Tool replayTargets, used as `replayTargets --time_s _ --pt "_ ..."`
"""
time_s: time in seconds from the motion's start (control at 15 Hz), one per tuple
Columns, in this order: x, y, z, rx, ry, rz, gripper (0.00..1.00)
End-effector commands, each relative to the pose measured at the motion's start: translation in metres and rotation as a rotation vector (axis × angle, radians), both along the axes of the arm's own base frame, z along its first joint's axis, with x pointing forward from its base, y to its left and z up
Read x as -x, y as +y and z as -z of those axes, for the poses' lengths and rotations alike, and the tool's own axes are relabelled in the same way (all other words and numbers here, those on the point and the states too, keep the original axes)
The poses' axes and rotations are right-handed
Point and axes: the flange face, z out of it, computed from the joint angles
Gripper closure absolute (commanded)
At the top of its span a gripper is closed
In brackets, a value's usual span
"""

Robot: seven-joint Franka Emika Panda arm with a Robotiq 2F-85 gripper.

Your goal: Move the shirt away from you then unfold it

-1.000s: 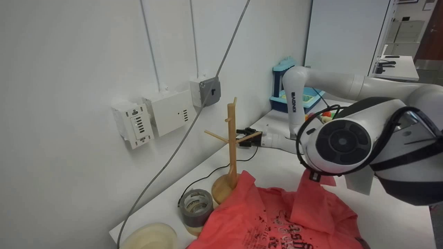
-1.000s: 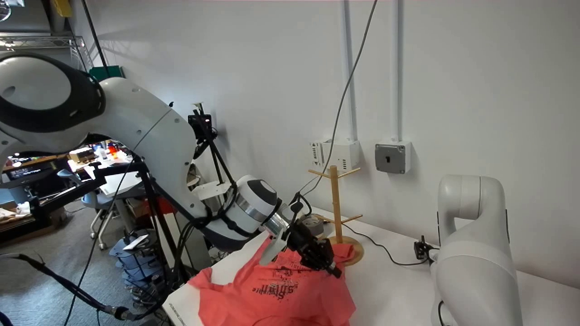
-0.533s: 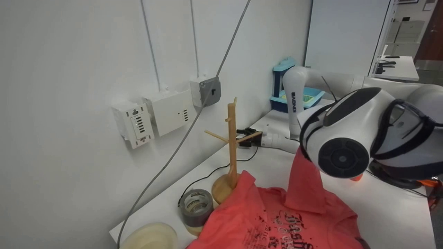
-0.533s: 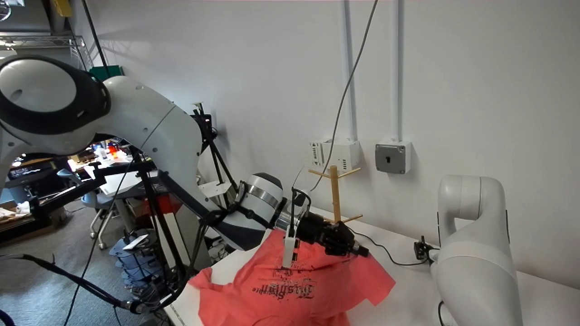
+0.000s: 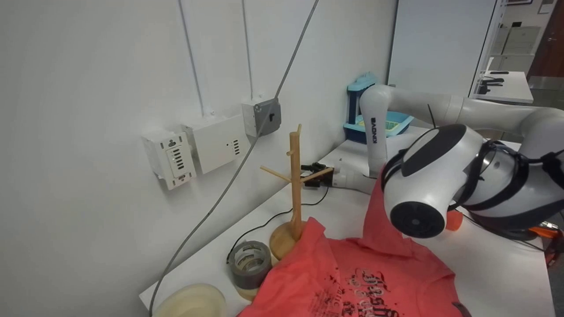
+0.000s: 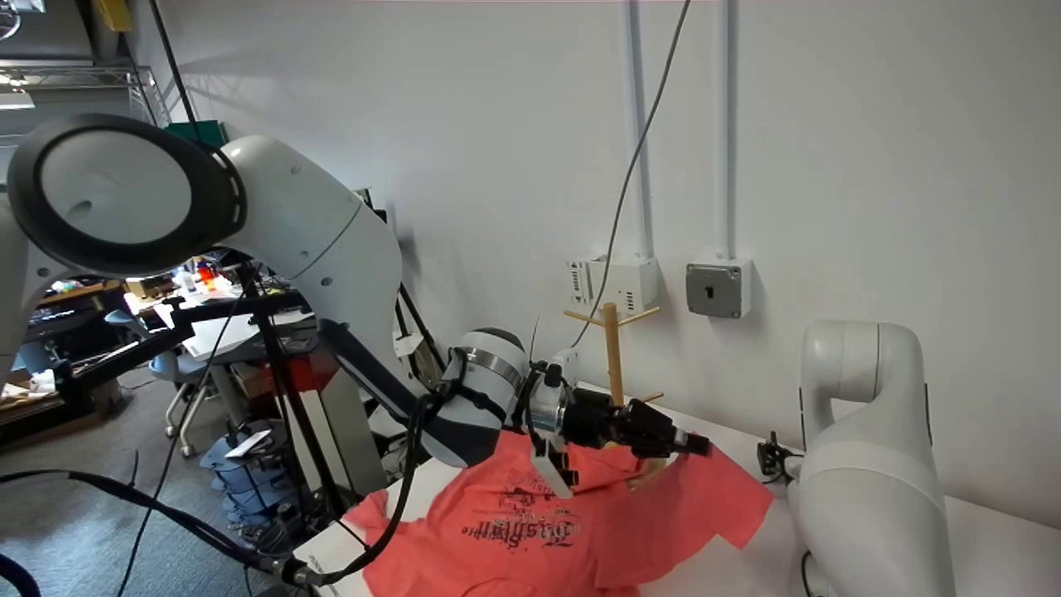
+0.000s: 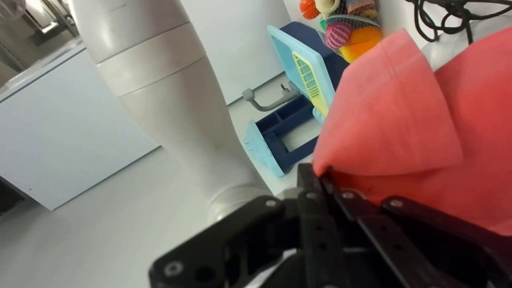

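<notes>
1. A coral-red shirt point(image 6: 514, 535) with dark printed lettering lies on a white table point(image 5: 502, 273), its body spread out with some creases.
2. The gripper point(image 7: 317, 175) has its fingers pressed together on an edge of the shirt, holding it.
3. In an exterior view, the pinched part is raised, and cloth slopes from the fingertips down toward the rest of the shirt.
4. A wooden stand point(image 5: 295, 185) with pegs stands upright, part of its round base hidden by the shirt.
5. Just beside the stand is gray tape point(image 5: 250, 273); near that, a pale dish point(image 5: 191, 301), partly cut off.
6. A second white arm point(image 6: 870, 489) is at the table.
7. The wrist view shows a blue toy sink point(image 7: 311, 82) and netted toy food point(image 7: 354, 34).
</notes>
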Motion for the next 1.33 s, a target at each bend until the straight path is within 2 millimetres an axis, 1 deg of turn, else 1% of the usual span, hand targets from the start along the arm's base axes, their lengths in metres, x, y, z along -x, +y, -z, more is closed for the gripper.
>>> replayTargets --time_s 0.0,0.07,0.13,0.2,0.27,0.33,0.4,0.47,0.67,0.73,0.8,1.0,1.27 --pt "-0.007 -0.015 -0.007 -0.017 -0.098 0.044 0.99" --pt "-0.007 -0.018 -0.006 -0.032 -0.111 0.061 0.72" --pt "-0.007 -0.021 -0.005 -0.039 -0.124 0.079 0.70" --pt "-0.007 -0.022 -0.004 -0.048 -0.134 0.088 0.64" --pt "-0.006 -0.024 -0.003 -0.057 -0.137 0.097 0.55" --pt "-0.005 -0.025 -0.002 -0.064 -0.143 0.104 0.49" --pt "-0.005 -0.024 -0.002 -0.073 -0.152 0.107 0.39" --pt "-0.005 -0.024 -0.001 -0.083 -0.157 0.109 0.33" --pt "-0.004 -0.022 -0.003 -0.102 -0.179 0.110 0.11" --pt "-0.004 -0.021 -0.003 -0.125 -0.170 0.117 0.02" --pt "-0.003 -0.019 -0.003 -0.183 -0.142 0.124 0.00" --pt "-0.002 -0.013 -0.003 -0.341 -0.092 0.119 0.00" --pt "-0.002 -0.021 -0.014 -0.547 -0.082 0.108 0.00"
